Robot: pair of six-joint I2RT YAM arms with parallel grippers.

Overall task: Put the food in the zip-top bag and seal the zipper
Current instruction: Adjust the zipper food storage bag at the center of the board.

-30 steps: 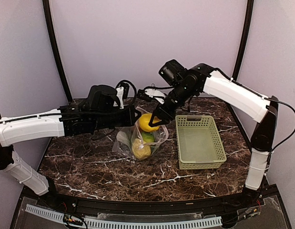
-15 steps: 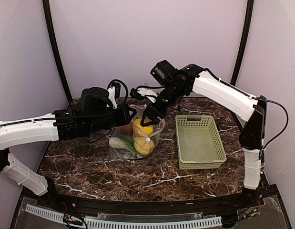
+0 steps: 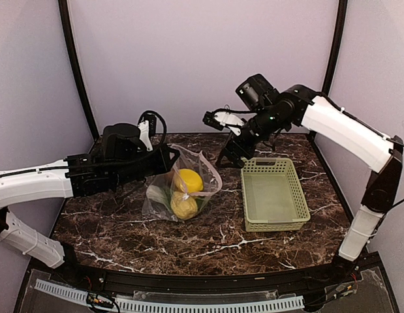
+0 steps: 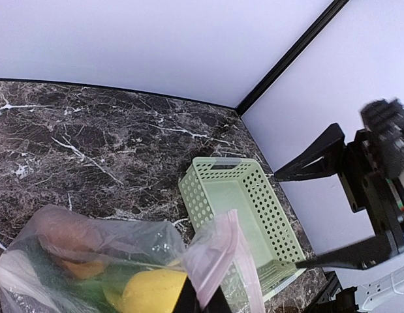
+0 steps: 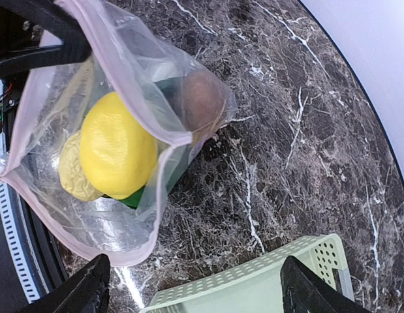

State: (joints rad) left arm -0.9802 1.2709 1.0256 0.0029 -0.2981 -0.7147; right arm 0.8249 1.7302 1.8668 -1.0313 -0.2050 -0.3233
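Left wrist view: left pincer [image 4: 202, 301] clamped the zip-top bag [image 4: 91, 251], judged limp and slippery, at its zipper [image 4: 222, 251] rim — likeliest firm hold; right pincer [image 3: 231, 160] gaped wide, empty.

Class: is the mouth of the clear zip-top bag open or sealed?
Open. In the right wrist view the rim edges of the zip-top bag stand apart, unsealed; the left fingers pinch one edge.

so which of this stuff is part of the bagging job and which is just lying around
Job: clear floppy zip-top plastic bag, yellow toy lemon and pale bumpy lump inside it, left gripper pinching its mouth edge.
Lying about: light green slotted plastic basket.
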